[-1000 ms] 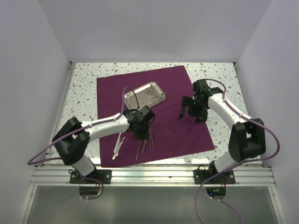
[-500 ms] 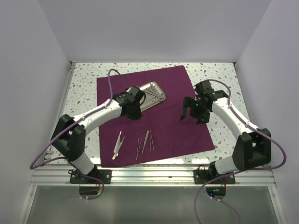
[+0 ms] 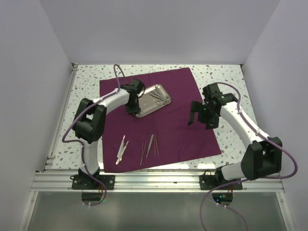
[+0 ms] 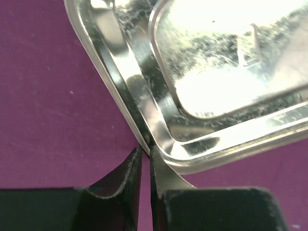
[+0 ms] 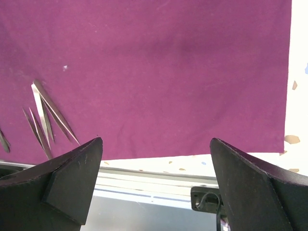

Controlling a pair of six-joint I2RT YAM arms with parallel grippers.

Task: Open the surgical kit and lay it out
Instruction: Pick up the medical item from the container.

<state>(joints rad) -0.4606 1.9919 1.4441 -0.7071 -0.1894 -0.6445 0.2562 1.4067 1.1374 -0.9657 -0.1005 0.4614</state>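
- Shiny rectangular steel tray (image 3: 153,99) sits on the plum cloth wrap (image 3: 183,96), with thin silver instruments (image 3: 150,143) laid out nearer the arms.
- Left gripper (image 4: 146,153) pinches the tray's corner rim; best to move it level.
- Right gripper (image 5: 155,140) hangs wide open, right of the tray.

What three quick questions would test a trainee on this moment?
1. True or false: the right gripper is shut.
2. The left gripper pinches the steel tray at: A) its corner rim; B) its middle; C) an instrument inside it.
3. Fill in: the tweezers near the front lie on the ____.
Key: 1 false, it is open; 2 A; 3 purple cloth.
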